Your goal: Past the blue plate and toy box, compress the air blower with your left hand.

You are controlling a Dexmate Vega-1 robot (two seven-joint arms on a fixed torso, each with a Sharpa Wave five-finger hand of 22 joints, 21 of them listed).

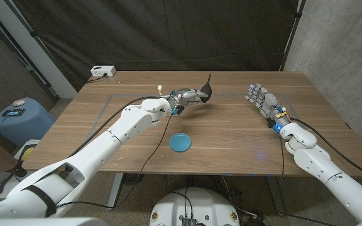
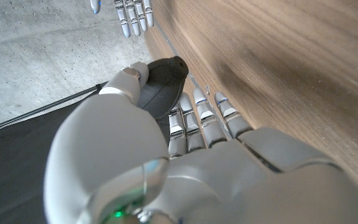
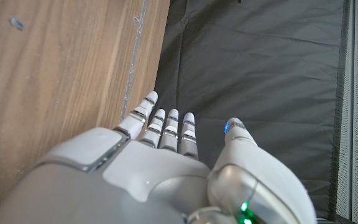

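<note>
The black air blower (image 1: 206, 92) is held above the far middle of the wooden table (image 1: 231, 138), its thin nozzle pointing up. My left hand (image 1: 188, 97) wraps around its bulb; in the left wrist view the thumb and fingers (image 2: 194, 121) hold the dark bulb (image 2: 160, 87) between them. A round blue plate (image 1: 180, 142) lies nearer the front, behind the hand's reach. My right hand (image 1: 261, 99) stands at the far right with fingers apart, holding nothing, and the right wrist view shows the same hand (image 3: 166, 162) over the table's edge.
A white power strip (image 1: 102, 71) sits on the table's far left corner. A blue container (image 1: 17, 118) stands on the floor at the left. Black curtains hang behind the table. My right hand's fingertips (image 2: 129, 15) appear in the left wrist view.
</note>
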